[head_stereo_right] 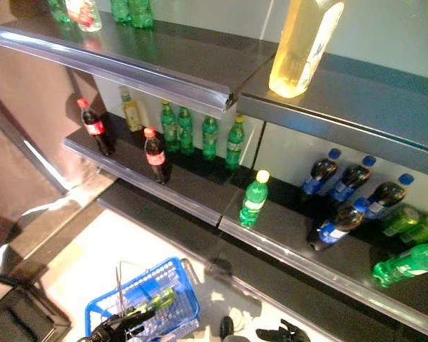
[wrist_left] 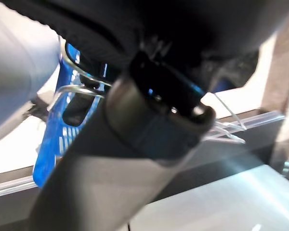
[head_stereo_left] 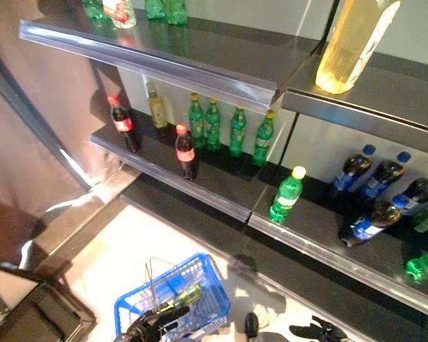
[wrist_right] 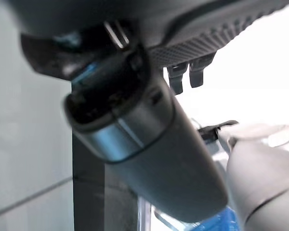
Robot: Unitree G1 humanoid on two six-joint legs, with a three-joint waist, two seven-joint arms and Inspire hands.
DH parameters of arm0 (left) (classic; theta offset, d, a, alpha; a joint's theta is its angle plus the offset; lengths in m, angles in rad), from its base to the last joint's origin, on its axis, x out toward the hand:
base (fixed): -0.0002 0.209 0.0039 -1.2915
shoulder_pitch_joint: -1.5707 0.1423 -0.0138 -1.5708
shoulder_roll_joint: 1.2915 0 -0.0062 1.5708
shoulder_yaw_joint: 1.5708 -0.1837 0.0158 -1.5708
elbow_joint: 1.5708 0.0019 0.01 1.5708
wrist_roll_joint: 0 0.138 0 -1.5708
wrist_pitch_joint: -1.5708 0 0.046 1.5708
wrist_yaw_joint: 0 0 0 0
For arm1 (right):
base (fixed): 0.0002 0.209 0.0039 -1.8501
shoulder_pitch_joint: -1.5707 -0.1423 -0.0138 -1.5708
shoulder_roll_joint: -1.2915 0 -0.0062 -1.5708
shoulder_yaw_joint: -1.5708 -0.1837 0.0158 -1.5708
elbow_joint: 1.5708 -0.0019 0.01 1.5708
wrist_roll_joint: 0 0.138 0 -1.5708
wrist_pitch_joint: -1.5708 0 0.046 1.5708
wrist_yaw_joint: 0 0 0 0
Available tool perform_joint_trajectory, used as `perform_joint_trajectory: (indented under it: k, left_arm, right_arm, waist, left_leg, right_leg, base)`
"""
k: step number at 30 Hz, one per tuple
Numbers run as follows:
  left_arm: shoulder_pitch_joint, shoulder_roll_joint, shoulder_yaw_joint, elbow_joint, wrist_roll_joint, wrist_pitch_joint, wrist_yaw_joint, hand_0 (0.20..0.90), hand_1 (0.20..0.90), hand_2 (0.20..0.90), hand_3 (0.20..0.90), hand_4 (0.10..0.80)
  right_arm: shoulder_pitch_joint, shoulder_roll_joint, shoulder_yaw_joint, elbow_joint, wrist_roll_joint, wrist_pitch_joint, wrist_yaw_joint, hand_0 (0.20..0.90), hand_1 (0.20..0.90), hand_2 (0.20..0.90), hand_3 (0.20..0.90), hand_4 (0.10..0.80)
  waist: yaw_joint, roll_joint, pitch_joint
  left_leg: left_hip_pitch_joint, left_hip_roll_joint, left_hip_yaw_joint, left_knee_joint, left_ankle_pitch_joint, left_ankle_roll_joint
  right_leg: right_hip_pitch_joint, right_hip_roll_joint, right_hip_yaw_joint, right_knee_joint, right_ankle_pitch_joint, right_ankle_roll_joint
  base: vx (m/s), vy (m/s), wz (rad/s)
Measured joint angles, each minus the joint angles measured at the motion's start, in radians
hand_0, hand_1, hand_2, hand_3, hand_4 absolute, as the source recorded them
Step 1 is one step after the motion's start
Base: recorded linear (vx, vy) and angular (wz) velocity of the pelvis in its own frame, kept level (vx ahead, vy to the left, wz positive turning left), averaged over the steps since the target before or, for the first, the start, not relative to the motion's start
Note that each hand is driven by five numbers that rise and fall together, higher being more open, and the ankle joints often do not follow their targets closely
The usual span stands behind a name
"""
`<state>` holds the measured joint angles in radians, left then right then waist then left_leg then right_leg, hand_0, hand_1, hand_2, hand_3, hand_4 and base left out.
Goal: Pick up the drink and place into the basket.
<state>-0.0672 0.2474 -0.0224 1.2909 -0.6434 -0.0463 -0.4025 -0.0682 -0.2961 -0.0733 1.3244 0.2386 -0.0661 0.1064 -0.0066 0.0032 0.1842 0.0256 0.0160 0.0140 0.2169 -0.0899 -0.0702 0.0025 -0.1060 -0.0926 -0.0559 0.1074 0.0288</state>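
Observation:
The blue basket [head_stereo_left: 200,281] hangs low in front at the left, and my left hand [head_stereo_left: 151,325] is shut on its thin wire handles [head_stereo_left: 153,279]. A green drink [head_stereo_left: 185,293] lies inside the basket. The basket also shows in the left wrist view [wrist_left: 50,144] past my thumb. My right hand [head_stereo_left: 318,331] is low at the right, empty, with its fingers relaxed; its fingers [wrist_right: 183,77] hang straight in the right wrist view. A green bottle with a yellow cap [head_stereo_left: 286,194] stands alone at the front of the middle shelf.
Dark shelves [head_stereo_left: 221,199] rise ahead. The middle shelf holds cola bottles [head_stereo_left: 185,152], green bottles [head_stereo_left: 232,132] and blue-capped dark bottles [head_stereo_left: 374,189]. A large yellow bottle [head_stereo_left: 349,43] stands on the upper shelf. A dark box [head_stereo_left: 39,313] sits at the lower left.

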Motion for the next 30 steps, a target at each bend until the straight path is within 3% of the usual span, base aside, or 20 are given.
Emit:
perform_joint_trajectory:
  k: [1,3,5,6,8,9,11,18,30]
  left_arm:
    - [-0.008,-0.007,-0.003,-0.003,0.002,0.001,0.0,0.3,0.3,0.3,0.2,0.1]
    - [-0.006,-0.019,-0.003,-0.008,0.002,-0.003,0.0,0.3,0.3,0.3,0.2,0.1]
    - [-0.003,-0.05,-0.002,-0.012,0.003,-0.008,0.004,0.3,0.3,0.3,0.2,0.1]
    - [-0.012,-0.062,-0.002,-0.012,0.004,-0.009,0.009,0.3,0.3,0.3,0.2,0.1]
    - [-0.005,-0.063,-0.001,-0.01,0.01,-0.009,0.032,0.3,0.3,0.3,0.2,0.1]
    - [0.011,-0.059,0.0,-0.009,0.024,-0.009,0.05,0.3,0.3,0.3,0.2,0.1]
    - [0.045,-0.034,0.001,-0.004,0.04,-0.013,0.067,0.3,0.3,0.3,0.2,0.1]
    - [0.053,0.003,0.027,0.033,0.092,-0.013,0.085,0.3,0.3,0.3,0.2,0.1]
    - [0.079,0.014,0.028,0.03,0.155,-0.031,0.125,0.3,0.3,0.3,0.2,0.1]
  right_arm:
    - [-0.003,-0.004,0.003,0.0,0.001,0.0,-0.001,0.9,0.9,0.9,0.9,0.8]
    - [-0.001,-0.007,0.018,0.003,0.0,-0.001,-0.001,0.9,0.9,0.9,0.9,0.8]
    - [0.002,-0.028,0.019,0.003,-0.001,-0.002,0.0,0.9,0.9,0.9,0.9,0.8]
    - [0.003,-0.038,0.014,0.006,0.0,-0.002,-0.005,0.9,0.9,0.9,0.9,0.8]
    - [0.012,-0.035,0.015,0.006,0.0,-0.001,-0.008,0.9,0.9,0.9,0.9,0.8]
    - [0.032,-0.031,0.005,0.011,0.0,0.0,-0.009,0.9,0.9,0.9,0.9,0.8]
    - [0.077,-0.021,-0.004,0.032,-0.001,0.003,-0.011,0.9,0.9,0.9,0.9,0.8]
    - [0.099,-0.024,-0.006,0.031,-0.003,0.023,0.002,0.9,0.9,0.9,0.9,0.8]
    - [0.08,-0.016,-0.003,0.031,-0.004,0.039,0.002,0.9,0.9,0.9,0.9,0.8]
  waist:
    - [-0.009,0.0,0.002]
    - [-0.012,-0.006,0.0]
    - [-0.03,0.032,-0.01]
    - [-0.037,0.048,-0.008]
    - [-0.039,0.035,-0.014]
    - [-0.043,0.047,-0.02]
    - [-0.049,0.026,-0.045]
    - [-0.049,0.023,-0.056]
    - [-0.023,-0.005,-0.098]
  left_leg:
    - [-0.018,0.004,0.036,0.028,-0.012,0.013]
    - [0.006,0.014,0.044,-0.029,-0.015,0.019]
    - [0.046,0.064,0.022,-0.132,-0.026,0.039]
    - [0.061,0.077,0.024,-0.17,-0.004,0.004]
    - [0.072,0.062,0.057,-0.21,0.029,0.0]
    - [0.084,0.074,0.074,-0.246,0.063,0.003]
    - [0.107,0.07,0.075,-0.292,0.084,0.0]
    - [0.132,0.059,0.091,-0.302,0.085,0.001]
    - [0.116,0.061,0.11,-0.309,0.079,0.004]
  right_leg:
    - [-0.007,-0.024,-0.014,0.001,0.004,-0.004]
    - [-0.026,-0.046,-0.001,0.013,-0.003,0.006]
    - [-0.049,-0.036,0.02,0.028,0.003,0.028]
    - [-0.061,-0.038,0.024,0.034,0.017,0.045]
    - [-0.058,-0.053,0.021,0.014,0.016,0.06]
    - [-0.068,-0.044,0.012,0.07,0.015,0.051]
    - [-0.049,-0.038,0.01,0.124,-0.071,0.07]
    - [0.032,-0.034,0.015,-0.029,0.015,0.08]
    - [0.008,-0.037,0.022,-0.031,0.007,0.077]
  base:
    - [0.112,0.298,0.25]
    - [0.073,0.201,-0.02]
    - [0.048,0.314,-0.14]
    - [0.069,0.363,-0.13]
    - [0.047,0.183,-0.23]
    - [0.036,0.123,-0.15]
    - [0.055,0.133,-0.1]
    - [0.028,0.037,-0.07]
    - [0.027,0.0,-0.03]
